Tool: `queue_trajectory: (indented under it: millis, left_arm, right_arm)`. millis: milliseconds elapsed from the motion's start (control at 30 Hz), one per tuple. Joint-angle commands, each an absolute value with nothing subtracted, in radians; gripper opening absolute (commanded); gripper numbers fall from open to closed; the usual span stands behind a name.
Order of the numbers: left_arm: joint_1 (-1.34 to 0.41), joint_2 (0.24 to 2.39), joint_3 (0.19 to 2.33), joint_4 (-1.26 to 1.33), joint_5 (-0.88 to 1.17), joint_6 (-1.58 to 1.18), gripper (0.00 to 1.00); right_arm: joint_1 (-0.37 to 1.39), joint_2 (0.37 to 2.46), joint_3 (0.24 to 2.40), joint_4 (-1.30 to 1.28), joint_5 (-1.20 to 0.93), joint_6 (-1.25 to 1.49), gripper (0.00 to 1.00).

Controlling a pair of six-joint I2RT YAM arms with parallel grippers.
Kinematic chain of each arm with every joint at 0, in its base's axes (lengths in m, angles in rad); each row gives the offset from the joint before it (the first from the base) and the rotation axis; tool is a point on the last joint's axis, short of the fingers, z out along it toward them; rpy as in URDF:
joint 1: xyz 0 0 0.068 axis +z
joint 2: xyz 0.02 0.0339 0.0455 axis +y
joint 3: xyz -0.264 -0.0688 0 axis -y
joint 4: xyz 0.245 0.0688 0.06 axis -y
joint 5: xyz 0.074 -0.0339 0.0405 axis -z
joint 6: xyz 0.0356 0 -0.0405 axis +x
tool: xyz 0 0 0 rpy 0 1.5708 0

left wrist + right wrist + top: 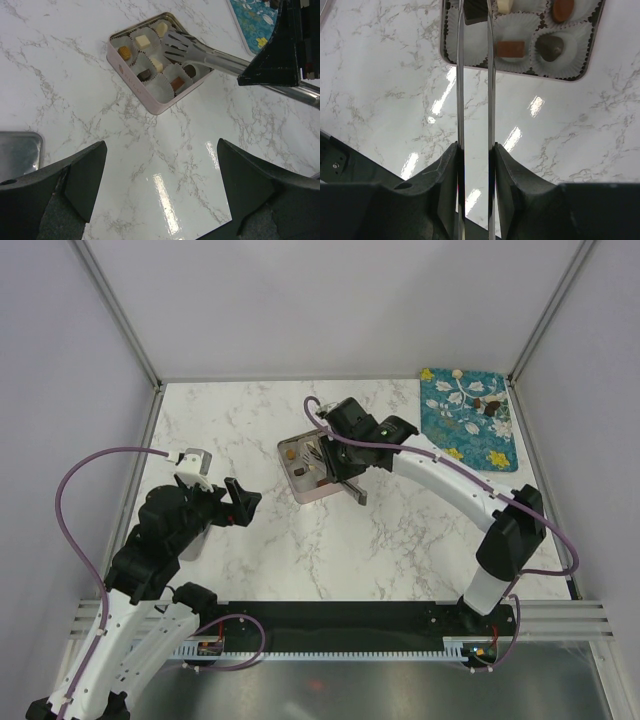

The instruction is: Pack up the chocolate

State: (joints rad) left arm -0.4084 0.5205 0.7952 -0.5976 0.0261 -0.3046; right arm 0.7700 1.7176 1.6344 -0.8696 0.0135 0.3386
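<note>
Right claw [475, 150] clamps tongs [490, 90], tips over tin [135, 86] to seat chocolate [510, 48] (left claw [161, 150] wide open, empty).

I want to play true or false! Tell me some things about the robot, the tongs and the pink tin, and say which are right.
The right gripper holds the tongs. True.
The left gripper holds a chocolate. False: it is open and empty.
The pink tin sits on the blue flowery mat. False: it sits on the marble table.
Some chocolates lie inside the tin. True.
</note>
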Motion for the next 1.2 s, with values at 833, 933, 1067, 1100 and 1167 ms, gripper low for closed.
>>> queue_trajectory:
  millis: [833, 933, 1067, 1100, 1167]
  left_arm:
    - [-0.411, 0.522, 0.799, -0.586, 0.011, -0.288, 1.00]
    - [-0.411, 0.523, 0.799, -0.586, 0.011, -0.287, 1.00]
    - [-0.411, 0.525, 0.801, -0.586, 0.009, -0.290, 1.00]
    - [-0.411, 0.523, 0.799, -0.584, 0.011, -0.290, 1.00]
    - [-0.411, 0.522, 0.799, -0.586, 0.012, -0.288, 1.00]
  right_arm:
    - [0.851, 1.789, 1.557, -0.765, 0.063, 0.396, 0.42]
    - [0.854, 1.790, 1.557, -0.764, 0.061, 0.396, 0.43]
    - [0.857, 1.789, 1.557, -0.762, 0.061, 0.397, 0.44]
    - [0.861, 1.789, 1.557, -0.761, 0.061, 0.399, 0.44]
    - [0.864, 1.789, 1.557, -0.762, 0.066, 0.400, 0.45]
